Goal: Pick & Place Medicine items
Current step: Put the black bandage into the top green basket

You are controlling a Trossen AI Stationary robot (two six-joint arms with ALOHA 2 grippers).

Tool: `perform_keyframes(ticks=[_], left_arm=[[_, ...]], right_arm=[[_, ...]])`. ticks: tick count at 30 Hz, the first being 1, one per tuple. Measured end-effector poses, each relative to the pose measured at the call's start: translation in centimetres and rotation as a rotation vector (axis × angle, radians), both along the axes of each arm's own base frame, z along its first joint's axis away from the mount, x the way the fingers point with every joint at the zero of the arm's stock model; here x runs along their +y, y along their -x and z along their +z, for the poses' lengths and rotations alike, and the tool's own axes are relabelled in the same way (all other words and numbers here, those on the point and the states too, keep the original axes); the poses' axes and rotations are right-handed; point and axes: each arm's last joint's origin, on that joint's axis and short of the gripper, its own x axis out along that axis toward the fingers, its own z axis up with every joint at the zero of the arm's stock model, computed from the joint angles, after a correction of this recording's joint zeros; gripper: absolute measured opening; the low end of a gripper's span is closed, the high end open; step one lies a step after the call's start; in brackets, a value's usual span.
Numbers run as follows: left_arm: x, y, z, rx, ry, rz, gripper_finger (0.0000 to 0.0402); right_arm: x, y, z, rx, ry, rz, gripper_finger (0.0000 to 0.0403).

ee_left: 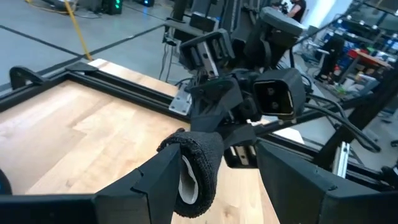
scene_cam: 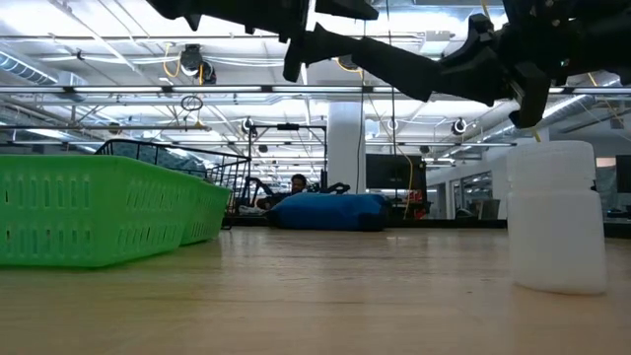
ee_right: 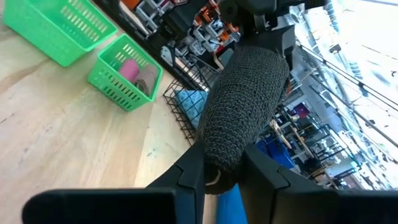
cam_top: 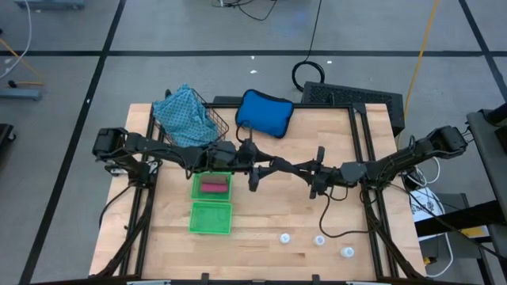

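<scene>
A black, rough-textured oblong piece (cam_top: 285,168) hangs in the air between my two grippers, above the middle of the table. My right gripper (cam_top: 315,176) is shut on its right end. My left gripper (cam_top: 255,170) is open, and its fingers stand on either side of the piece's left end (ee_left: 198,163), which shows a white core. A pink piece (cam_top: 212,187) lies in the farther green basket (cam_top: 196,184). Three tiny white bottles (cam_top: 320,240) stand near the front edge. My right gripper pinches the black piece's right end (ee_right: 222,152) between its two fingers. The fingers come level from the table's right and lie along the piece. The piece is lifted clear of the table and sticks out toward my left gripper. My left gripper: I cannot tell whether a finger (ee_left: 152,183) touches the piece.
A second green basket (cam_top: 211,218) stands nearer the front edge. A wire basket with light-blue patterned cloth (cam_top: 186,117) and a bright-blue pouch (cam_top: 264,112) sit at the back. In the low view one white bottle (scene_cam: 555,217) stands close by. Bare wood lies at the right.
</scene>
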Motion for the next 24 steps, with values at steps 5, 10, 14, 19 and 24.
perform_keyframes(ticks=[5, 10, 14, 19, 24], left_arm=[[0.06, -0.01, -0.03, 0.002, -0.020, 0.025, 0.0223], [0.18, 0.00, -0.09, 0.009, -0.059, 0.065, 0.0223], [0.24, 0.00, -0.12, 0.017, -0.116, 0.060, 0.0223], [0.48, 0.02, -0.22, 0.031, -0.178, 0.122, 0.0223], [0.50, 0.02, -0.14, 0.029, -0.216, 0.140, 0.0223]], right_arm=[[-0.01, -0.01, 0.10, -0.008, -0.001, -0.006, 0.0059], [0.00, -0.03, 0.21, -0.015, -0.002, -0.006, 0.0059], [0.01, -0.04, 0.24, -0.017, -0.002, -0.006, 0.0059], [0.08, -0.07, 0.38, -0.023, 0.000, 0.003, 0.0059], [0.05, -0.07, 0.38, -0.024, -0.009, -0.001, 0.0059]])
